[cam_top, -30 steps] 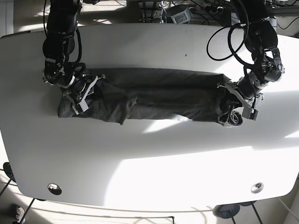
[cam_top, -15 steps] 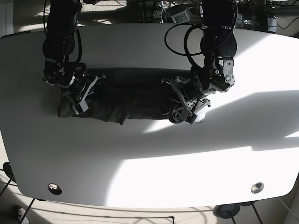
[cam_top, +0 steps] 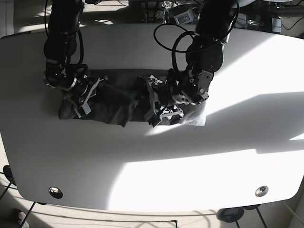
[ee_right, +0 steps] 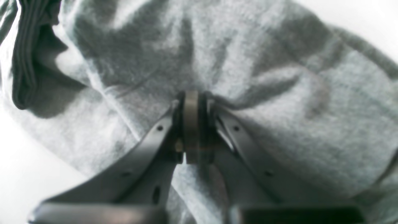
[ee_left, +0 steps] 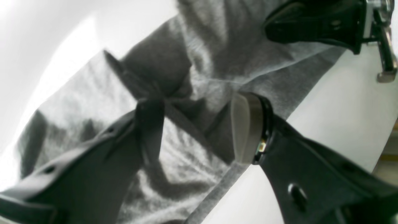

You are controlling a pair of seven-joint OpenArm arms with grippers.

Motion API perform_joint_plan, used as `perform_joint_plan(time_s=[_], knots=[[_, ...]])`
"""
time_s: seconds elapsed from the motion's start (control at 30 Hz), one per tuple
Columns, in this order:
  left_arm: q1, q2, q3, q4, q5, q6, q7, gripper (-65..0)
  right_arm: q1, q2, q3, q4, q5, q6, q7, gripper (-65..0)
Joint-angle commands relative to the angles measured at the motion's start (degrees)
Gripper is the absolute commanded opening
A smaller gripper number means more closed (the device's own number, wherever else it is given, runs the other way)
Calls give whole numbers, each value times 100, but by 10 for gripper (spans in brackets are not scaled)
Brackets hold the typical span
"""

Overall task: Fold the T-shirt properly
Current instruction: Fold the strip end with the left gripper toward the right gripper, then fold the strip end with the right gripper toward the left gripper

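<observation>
Your T-shirt (cam_top: pixel 118 97) lies bunched at the upper left of the white desk (cam_top: pixel 156 161). Your right claw (ee_right: pixel 191 124) is pinched tight on its fabric at the left end. Your left claw (ee_left: pixel 196 127) hangs with fingers spread apart over the folded right end, gripping nothing.
</observation>
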Motion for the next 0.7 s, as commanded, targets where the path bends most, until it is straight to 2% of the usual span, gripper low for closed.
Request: perform_joint_plan(time_s=[0.03, 0.1, 0.17, 0.23, 0.33, 0.4, 0.43, 0.47, 0.5, 0.53, 0.57, 0.6, 0.63, 0.7], knots=[[-135, 27, -47, 535, 0, -24, -5, -324, 178, 51, 13, 344, 84, 32, -80, -620], [-118, -69, -373, 974, 9, -24, -32, -325, 231, 42, 21, 625, 171, 32, -212, -620], [-100, -289, -839, 1264, -17, -24, -32, -325, 239, -28, 56, 968, 558, 32, -326, -617], [-74, -491, -1392, 1256, -17, -24, -32, -325, 275, -55, 417, 1302, 1200, 32, -730, -615], [119, -685, -1876, 974, -17, -50, -76, -325, 371, -55, 1129, 1443, 2255, 32, -1240, -615], [172, -764, -2025, 649, -17, -402, -260, -326, 371, -99, 1744, 1416, 2958, 10, -1557, -587], [190, -852, -2052, 491, -17, -727, -278, -339, 345, -134, 2034, 1311, 3248, -122, -1689, -528], [251, -887, -2122, 280, -17, -1228, -287, -413, 301, -116, 2421, 1091, 3591, -236, -1847, -406], [269, -896, -2228, 157, -17, -1492, -304, -490, 231, -46, 2676, 898, 3749, -254, -1917, -315], [295, -887, -2368, 7, -17, -1496, -304, -589, 134, 42, 2975, 660, 3925, -263, -1961, -182], [295, -887, -2430, -72, -17, -1496, -304, -615, 90, 121, 3142, 528, 3969, -263, -1961, -109], [295, -887, -2483, -151, -17, -1496, -304, -615, 46, 218, 3283, 397, 3952, -271, -1952, -49], [295, -887, -2588, -230, -26, -1496, -313, -618, 11, 306, 3380, 230, 3916, -271, -1943, -17], [295, -825, -2781, -388, -35, -1496, -322, -618, -7, 464, 3467, -131, 3662, -271, -1943, -24]])
